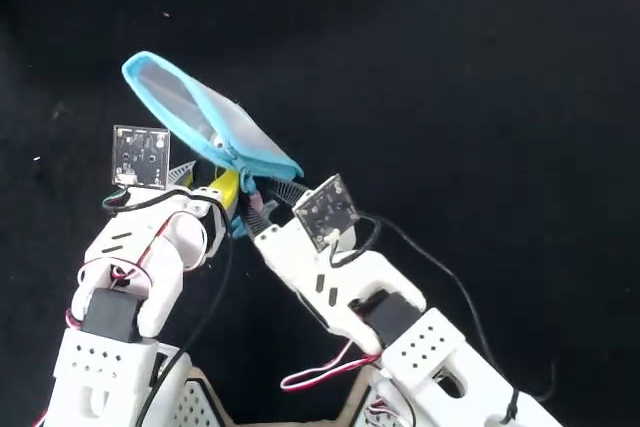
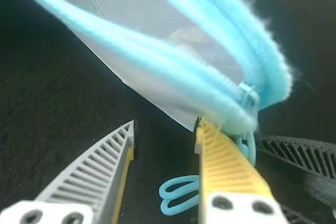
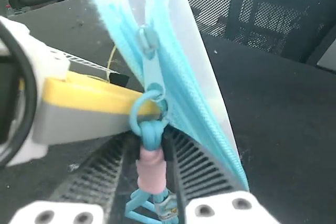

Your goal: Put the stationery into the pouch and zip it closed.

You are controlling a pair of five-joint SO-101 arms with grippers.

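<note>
Pouch (image 1: 200, 117), zip pull (image 3: 150, 166) pinched in the right tool (image 3: 151, 145), left tool (image 2: 165, 129) agape at its corner.

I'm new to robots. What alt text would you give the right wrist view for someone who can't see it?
The right end effector is shut on the pink zipper pull of a light blue, see-through pouch over a black table. The other arm's yellow finger sits right beside the pull's blue ring.

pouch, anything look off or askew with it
Yes: the pouch stands up on edge instead of lying flat, held by its pull cord, which the right gripper pinches; the left gripper sits open beside it.
</note>
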